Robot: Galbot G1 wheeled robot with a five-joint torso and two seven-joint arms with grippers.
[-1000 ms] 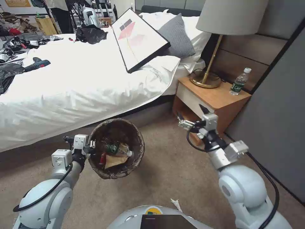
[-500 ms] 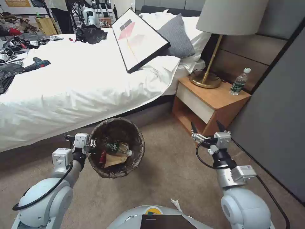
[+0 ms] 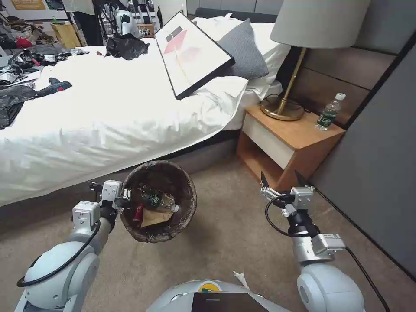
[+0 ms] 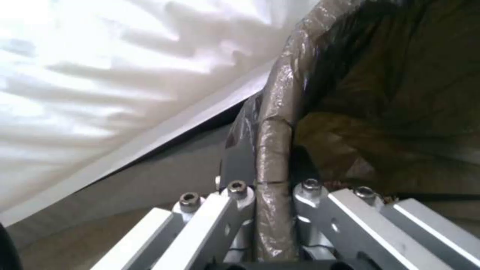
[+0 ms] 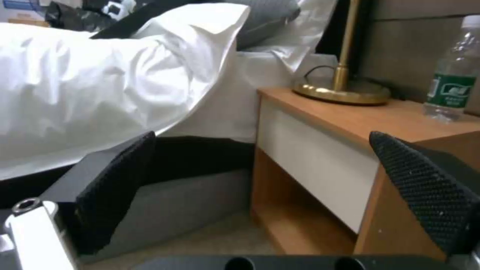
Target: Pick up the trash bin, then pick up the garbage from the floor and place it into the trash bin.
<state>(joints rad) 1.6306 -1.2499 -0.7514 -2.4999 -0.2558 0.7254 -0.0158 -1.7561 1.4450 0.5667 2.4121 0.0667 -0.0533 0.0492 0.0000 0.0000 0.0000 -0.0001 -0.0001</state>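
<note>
right pincer (image 3: 281, 178) drawn back from the nightstand (image 3: 299, 138) and lowered toward the robot, fingers still spread

Lamp (image 3: 299, 52), bottle (image 3: 328, 112) on nightstand (image 3: 299, 134) beside bed (image 3: 108, 112).

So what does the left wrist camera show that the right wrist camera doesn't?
Left wrist view only: the left gripper clamped on the rim of the small round bin lined with a crinkled dark plastic bag, held above the beige carpet.

Right wrist view only: the open right gripper, the wooden nightstand, the brass lamp base and the upright green-labelled bottle.

Both: the white bed sheet.
</note>
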